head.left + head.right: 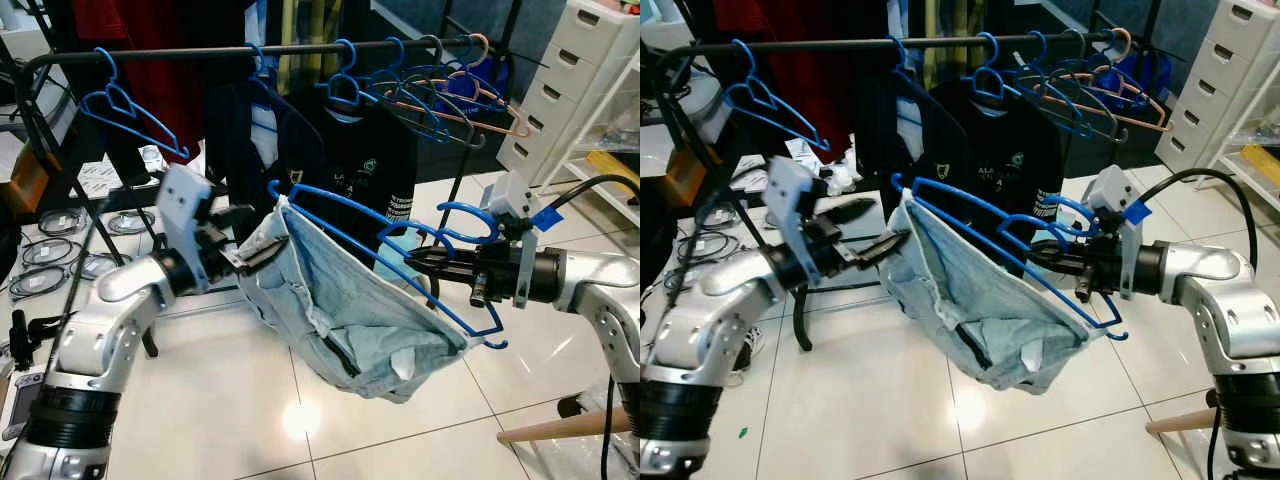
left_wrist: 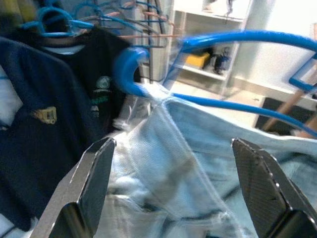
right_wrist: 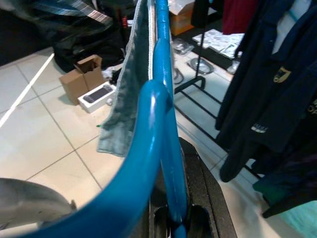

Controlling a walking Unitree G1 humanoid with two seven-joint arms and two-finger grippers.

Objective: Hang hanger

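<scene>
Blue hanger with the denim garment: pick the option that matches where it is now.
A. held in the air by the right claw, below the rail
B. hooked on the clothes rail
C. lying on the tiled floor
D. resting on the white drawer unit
A: the right claw is shut on the blue hanger, which hangs in mid-air with the denim garment draped from it, well below the rail.

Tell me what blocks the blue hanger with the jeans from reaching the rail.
Nothing solid lies between the blue hanger, held by the right tool, and the rail. The rail's right half is crowded with empty hangers and dark shirts; a gap shows further left.
</scene>
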